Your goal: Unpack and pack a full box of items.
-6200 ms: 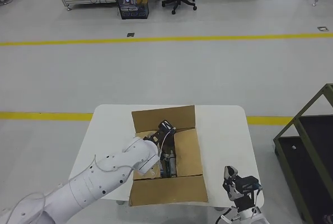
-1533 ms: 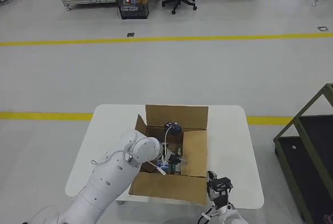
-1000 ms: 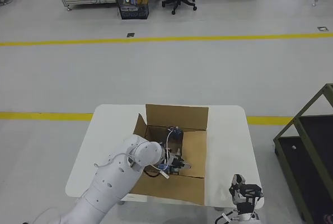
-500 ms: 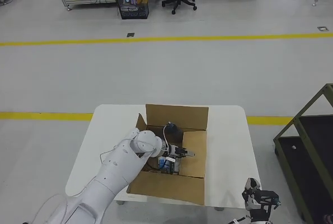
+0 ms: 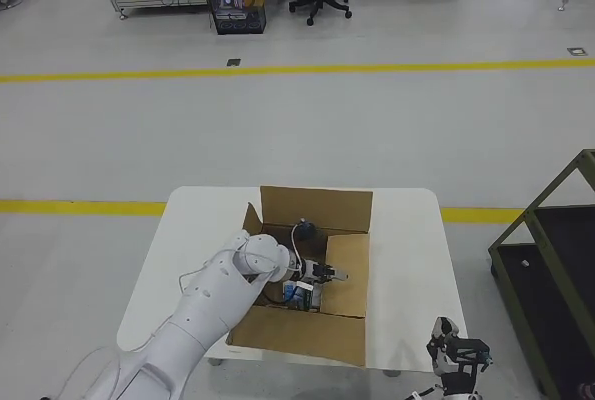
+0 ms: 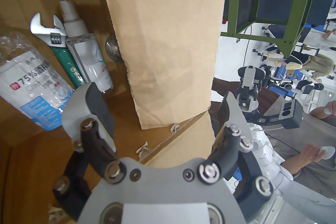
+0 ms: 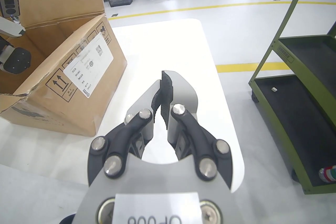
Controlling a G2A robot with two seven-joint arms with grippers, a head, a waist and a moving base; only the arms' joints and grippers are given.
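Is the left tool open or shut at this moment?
Open. The left tool has its fingers wide apart in its wrist view, with a cardboard flap seen between them.

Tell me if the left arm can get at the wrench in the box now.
Probably yes, after a shift. The left gripper is open but straddles a cardboard flap. Beyond it the wrench head lies uncovered, though the spray bottle crowds its handle.

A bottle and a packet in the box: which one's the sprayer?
The slim white bottle with the spray nozzle, lying beside the green-handled wrench. The other is a bigger, soft plastic packet with blue-and-white print.
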